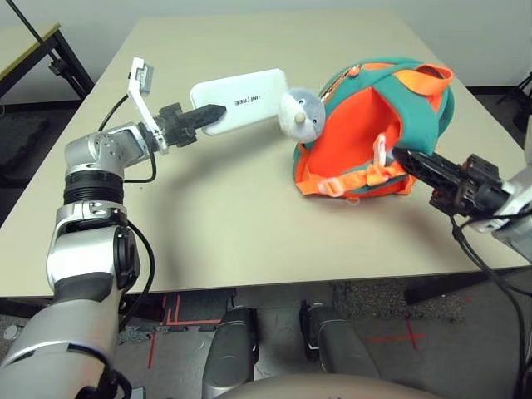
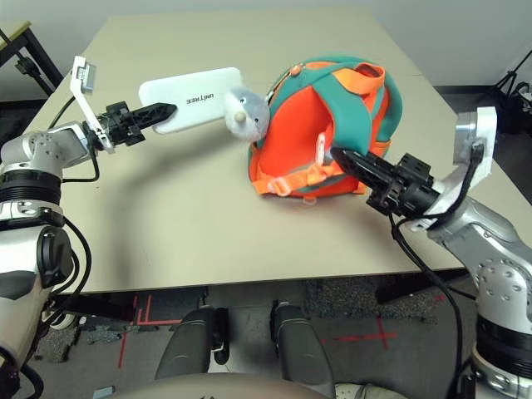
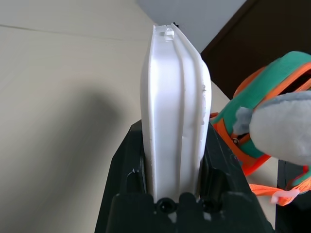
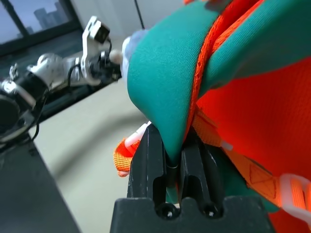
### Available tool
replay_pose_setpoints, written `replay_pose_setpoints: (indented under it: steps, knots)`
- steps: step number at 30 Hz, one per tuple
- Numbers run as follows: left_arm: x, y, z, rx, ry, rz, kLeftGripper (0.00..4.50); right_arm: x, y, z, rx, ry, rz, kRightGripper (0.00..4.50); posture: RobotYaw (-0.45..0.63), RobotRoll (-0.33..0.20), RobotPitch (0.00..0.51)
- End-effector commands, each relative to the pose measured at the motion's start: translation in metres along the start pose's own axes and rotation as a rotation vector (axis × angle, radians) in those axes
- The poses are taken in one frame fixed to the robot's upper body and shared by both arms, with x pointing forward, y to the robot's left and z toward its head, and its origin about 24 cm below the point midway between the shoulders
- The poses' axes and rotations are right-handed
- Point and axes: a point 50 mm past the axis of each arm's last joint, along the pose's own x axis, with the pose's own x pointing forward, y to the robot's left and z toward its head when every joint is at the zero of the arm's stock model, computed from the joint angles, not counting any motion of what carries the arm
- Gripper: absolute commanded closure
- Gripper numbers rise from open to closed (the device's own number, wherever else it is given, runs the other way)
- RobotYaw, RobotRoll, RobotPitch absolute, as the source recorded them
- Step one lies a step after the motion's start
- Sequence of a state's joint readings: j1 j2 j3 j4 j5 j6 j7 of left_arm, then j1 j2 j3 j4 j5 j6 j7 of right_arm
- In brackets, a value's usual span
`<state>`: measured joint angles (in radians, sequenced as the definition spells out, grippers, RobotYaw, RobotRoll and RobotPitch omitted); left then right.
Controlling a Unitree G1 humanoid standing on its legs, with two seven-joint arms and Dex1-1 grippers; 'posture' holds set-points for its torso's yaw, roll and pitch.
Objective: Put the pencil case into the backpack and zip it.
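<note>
On the pale table (image 1: 224, 241), the backpack (image 1: 416, 116) is being pinched by a strap in the right gripper (image 1: 397, 155), probably for steadiness, while the pencil case (image 1: 241, 100) is being held beside it, clamped in the left gripper (image 1: 223, 111), seemingly for loading.

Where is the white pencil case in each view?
Left eye: pencil case upper centre-left.
Right eye: same case, upper left.
Left wrist: centre, upright between the fingers.
Right wrist: I cannot make it out.
Shared landmark: the teal-and-orange backpack.
</note>
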<state>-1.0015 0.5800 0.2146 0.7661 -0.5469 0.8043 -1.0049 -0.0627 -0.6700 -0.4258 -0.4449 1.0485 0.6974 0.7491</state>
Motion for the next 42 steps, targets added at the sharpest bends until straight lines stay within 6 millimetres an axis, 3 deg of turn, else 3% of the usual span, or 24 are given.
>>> replay_pose_setpoints:
  steps: [1,12,28,36,42]
  knots:
    - [-0.003,-0.013,0.015,0.075,-0.006,-0.071,3.23,-0.002,-0.001,-0.014,0.007,0.069,0.021,4.49,0.06,0.0,0.116]
    - [-0.012,-0.044,0.04,0.266,0.079,-0.176,3.23,-0.01,-0.024,-0.045,0.0,0.218,-0.075,4.49,0.08,0.0,0.117]
    - [-0.015,-0.067,0.046,0.426,0.205,-0.29,3.23,0.001,-0.031,-0.046,-0.027,0.221,-0.046,4.49,0.09,0.0,0.116]
    - [-0.027,-0.076,0.068,0.531,0.291,-0.297,3.23,0.003,-0.03,-0.045,-0.03,0.211,-0.046,4.49,0.09,0.0,0.118]
    - [-0.024,-0.089,0.078,0.591,0.326,-0.342,3.23,0.004,-0.03,-0.046,-0.03,0.205,-0.046,4.49,0.09,0.0,0.117]
